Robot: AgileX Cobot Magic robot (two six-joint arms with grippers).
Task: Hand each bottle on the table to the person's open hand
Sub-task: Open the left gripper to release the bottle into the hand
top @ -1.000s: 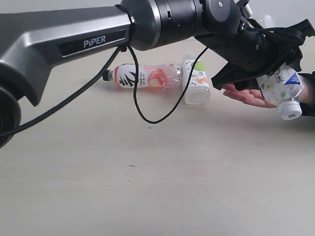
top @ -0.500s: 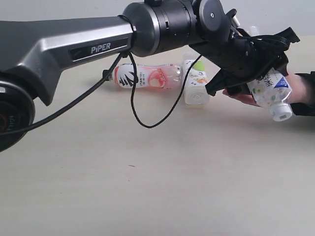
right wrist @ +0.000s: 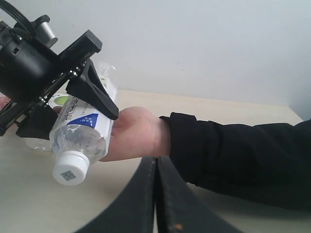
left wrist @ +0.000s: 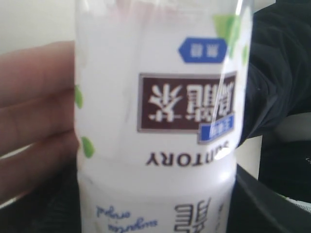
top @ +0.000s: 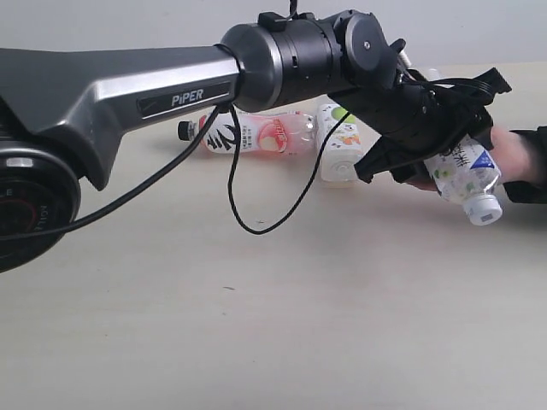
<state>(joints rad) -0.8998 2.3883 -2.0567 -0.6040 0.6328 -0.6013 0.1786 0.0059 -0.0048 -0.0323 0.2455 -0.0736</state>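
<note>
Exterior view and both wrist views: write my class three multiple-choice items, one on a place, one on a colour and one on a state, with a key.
1. Where is the white-labelled bottle? A lying flat among the others; B at the person's hand; C standing upright alone.
2. The pink-red bottle has a cap that is: A black; B white; C green.
3. The right end effector is: A wide open; B gripping a bottle; C shut.
Key: B, the left end effector holds it at the hand; A, the cap at its end shows dark; C, its fingers meet with nothing between.
</note>
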